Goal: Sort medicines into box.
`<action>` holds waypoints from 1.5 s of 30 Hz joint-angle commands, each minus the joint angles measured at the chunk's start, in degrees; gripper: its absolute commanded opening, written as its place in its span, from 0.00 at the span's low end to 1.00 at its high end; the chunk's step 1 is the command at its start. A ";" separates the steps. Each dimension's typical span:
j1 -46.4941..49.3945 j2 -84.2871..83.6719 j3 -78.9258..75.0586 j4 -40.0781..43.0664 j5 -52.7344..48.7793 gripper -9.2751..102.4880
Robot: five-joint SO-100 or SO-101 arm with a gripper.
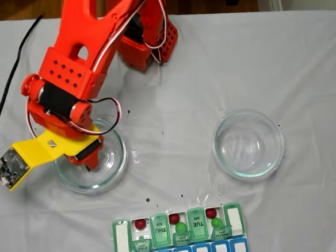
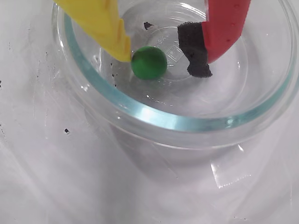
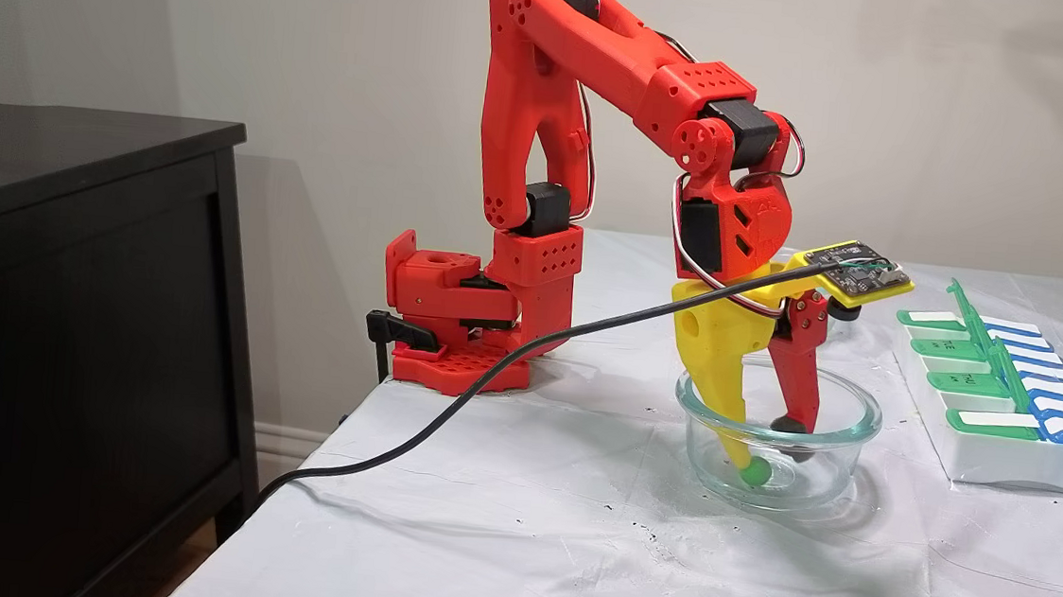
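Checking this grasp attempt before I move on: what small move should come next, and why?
Probably close the jaws. In the wrist view the gripper is open inside the glass dish, the yellow jaw touching the green ball and the red jaw's black pad standing off on the other side. Closing should pinch the ball.

The red five-joint arm (image 3: 597,66) rises from its base, folds at the elbow and slopes down to a wrist pointing straight downward. Its two-finger gripper (image 3: 768,447) hangs with jaws parted: the yellow fixed finger (image 2: 105,25) on the left in the wrist view, the red moving finger (image 2: 224,25) with a black foam pad (image 2: 194,49) on the right.
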 commanded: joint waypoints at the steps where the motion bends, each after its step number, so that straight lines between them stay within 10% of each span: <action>1: -0.26 0.18 -0.26 -0.26 0.26 0.26; 27: -0.35 0.18 1.49 -4.04 0.35 0.12; 34: -0.53 5.71 10.02 -16.17 2.02 0.08; 45: -4.13 24.96 10.63 -9.23 8.96 0.08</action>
